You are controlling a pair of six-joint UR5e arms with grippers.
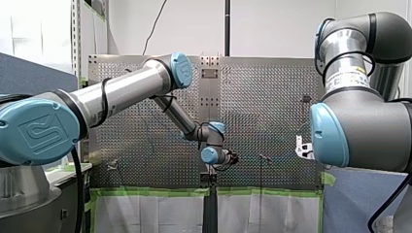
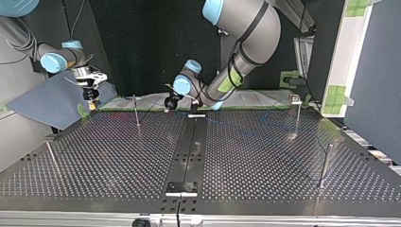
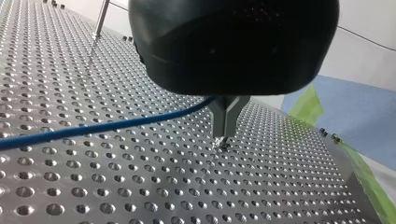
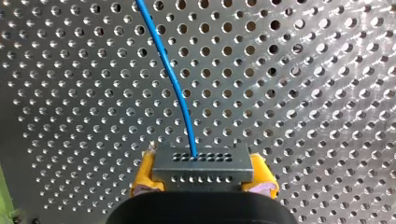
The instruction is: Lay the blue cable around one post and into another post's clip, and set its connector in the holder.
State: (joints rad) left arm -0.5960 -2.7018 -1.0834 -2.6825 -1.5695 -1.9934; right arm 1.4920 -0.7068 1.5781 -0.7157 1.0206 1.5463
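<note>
Closest in, the grey connector (image 4: 203,164) sits clamped between the yellow pads (image 4: 142,176) of my right gripper (image 4: 203,181) — rigid, a sure handle. From it the blue cable (image 4: 173,79) runs out over the table (image 4: 303,93), thin and light, likely to sag — it wants holding near each bend. My left gripper (image 3: 224,133) has its metal fingers (image 3: 219,116) pinched shut on the cable further along, tips down at the table.

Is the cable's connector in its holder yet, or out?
Out. The dark rectangular connector block is clamped between my right gripper's yellow pads, thin blue cable leading from it.
</note>
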